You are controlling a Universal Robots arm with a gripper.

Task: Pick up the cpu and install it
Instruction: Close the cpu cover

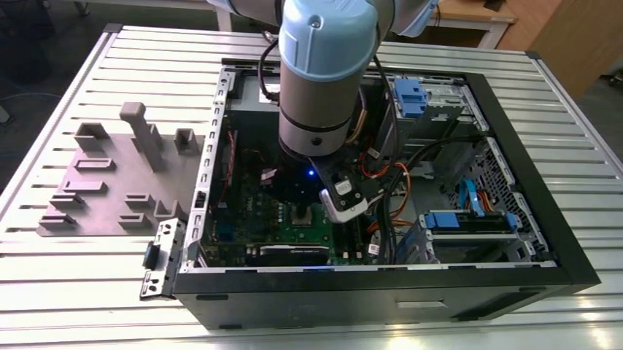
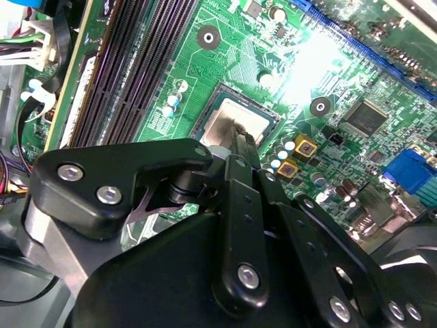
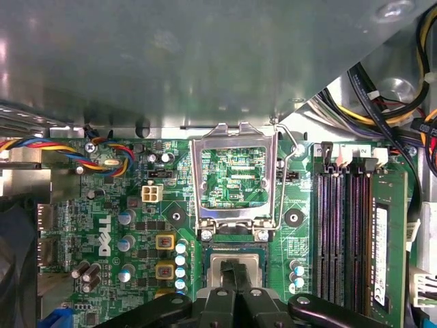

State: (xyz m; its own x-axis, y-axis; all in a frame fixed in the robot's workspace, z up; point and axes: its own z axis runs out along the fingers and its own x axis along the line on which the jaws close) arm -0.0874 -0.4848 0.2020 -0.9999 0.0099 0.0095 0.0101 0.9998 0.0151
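One cpu (image 3: 217, 268) in socket (image 3: 235, 247) — one closed pincer (image 3: 235, 266) above.

White logo lettering on the green motherboard (image 3: 102, 219), fine print on the memory module label (image 3: 380, 253)

The motherboard (image 3: 116, 198) is green, dotted with silver-blue capacitors (image 3: 181, 263) and yellow-rimmed squares (image 3: 164, 242). The chip (image 2: 227, 126) has a silvery top. The gripper (image 2: 239, 142) and the case (image 1: 389, 306) are black. The table (image 1: 78, 292) is pale grey with ridged stripes, and the arm (image 1: 322, 44) is light blue.
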